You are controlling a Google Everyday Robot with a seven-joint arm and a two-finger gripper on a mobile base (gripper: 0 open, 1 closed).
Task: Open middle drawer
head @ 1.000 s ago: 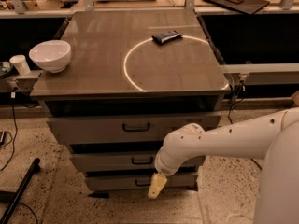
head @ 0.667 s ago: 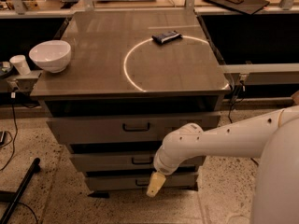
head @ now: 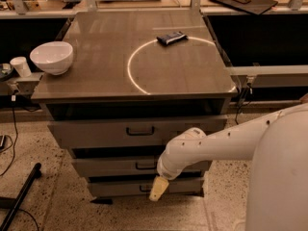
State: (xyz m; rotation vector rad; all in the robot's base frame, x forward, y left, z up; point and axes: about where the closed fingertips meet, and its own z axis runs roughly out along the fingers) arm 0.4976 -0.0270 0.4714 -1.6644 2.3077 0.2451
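The middle drawer [head: 110, 167] is the second of three grey flat-fronted drawers under the cabinet top. Its low wide front has a small dark loop handle [head: 145, 165] at the centre, and it stands out a little from the cabinet body. My gripper [head: 159, 188] hangs from the white arm [head: 211, 146], which reaches in from the right. It sits just below and slightly right of the middle drawer's handle, in front of the lowest drawer [head: 115, 188]. It holds nothing that I can see.
The taller top drawer [head: 96, 131] with a bigger handle is above. On the cabinet top [head: 106, 85] stand a white bowl [head: 52, 57] at the left and a dark packet [head: 171, 38] at the back. A white cup [head: 20, 66] is at the far left. Cables and a dark leg lie on the floor at the left.
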